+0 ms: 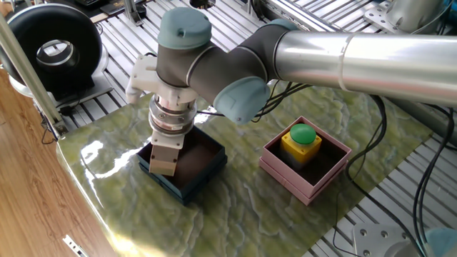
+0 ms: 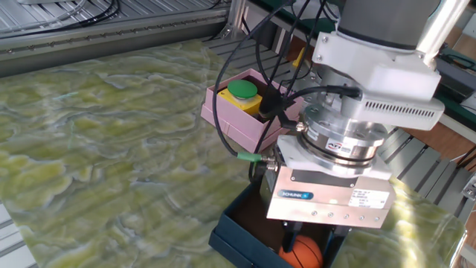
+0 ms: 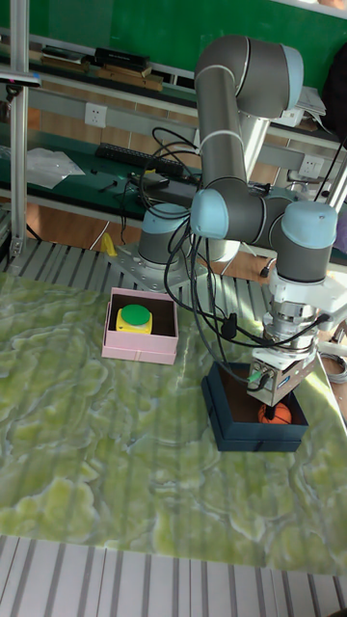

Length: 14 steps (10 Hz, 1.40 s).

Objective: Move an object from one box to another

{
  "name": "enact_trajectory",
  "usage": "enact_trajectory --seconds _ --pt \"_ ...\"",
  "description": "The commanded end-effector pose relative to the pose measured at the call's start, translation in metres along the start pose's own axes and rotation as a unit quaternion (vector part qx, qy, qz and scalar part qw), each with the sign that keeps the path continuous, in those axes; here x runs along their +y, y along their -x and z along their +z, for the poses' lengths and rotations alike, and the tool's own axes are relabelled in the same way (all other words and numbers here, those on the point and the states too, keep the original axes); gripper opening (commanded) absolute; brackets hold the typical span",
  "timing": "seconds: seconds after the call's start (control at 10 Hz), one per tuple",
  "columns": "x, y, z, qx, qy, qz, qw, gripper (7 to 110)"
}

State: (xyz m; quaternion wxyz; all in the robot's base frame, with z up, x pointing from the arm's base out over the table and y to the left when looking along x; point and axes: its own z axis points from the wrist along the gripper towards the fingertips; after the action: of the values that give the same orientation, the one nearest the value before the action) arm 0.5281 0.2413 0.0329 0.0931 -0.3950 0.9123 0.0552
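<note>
Small orange ball (image 2: 301,253), basketball pattern, sits inside the navy-blue box (image 2: 236,227), low on its brownish floor, at the box end away from the pink box (image 2: 230,117). Gripper (image 2: 311,242) hangs straight down into the navy box, directly over the ball; the dark fingers (image 2: 290,239) flank the ball's top. Cannot tell whether the jaws touch or clamp the ball, the gripper body hides most of it. In the tall fixed view the ball (image 3: 278,415) shows just under the gripper (image 3: 273,408), within the navy walls (image 3: 241,436).

Pink box stands apart from the navy box on the green marbled bench (image 1: 235,214). It holds a yellow block with a green round button (image 1: 301,140) on its dark maroon inside; stepped double rim visible (image 1: 289,180). Black cables (image 2: 245,82) loop from the wrist above the pink box. Beyond the navy box, off the bench, a black round device (image 1: 50,48).
</note>
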Motion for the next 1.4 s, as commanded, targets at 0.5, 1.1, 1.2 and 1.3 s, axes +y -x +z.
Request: enact_trajectory --seconds 0.5,1.1,1.2,1.3 --pt "-0.004 0.001 -0.006 -0.018 0.041 -0.058 0.9973 44" --pt "-0.001 -0.010 -0.032 0.009 0.041 0.001 0.9991 7" --pt "0.001 -0.012 -0.035 0.012 0.047 0.001 0.9988 7" --pt "0.001 -0.014 -0.036 0.016 0.052 0.000 0.9985 7"
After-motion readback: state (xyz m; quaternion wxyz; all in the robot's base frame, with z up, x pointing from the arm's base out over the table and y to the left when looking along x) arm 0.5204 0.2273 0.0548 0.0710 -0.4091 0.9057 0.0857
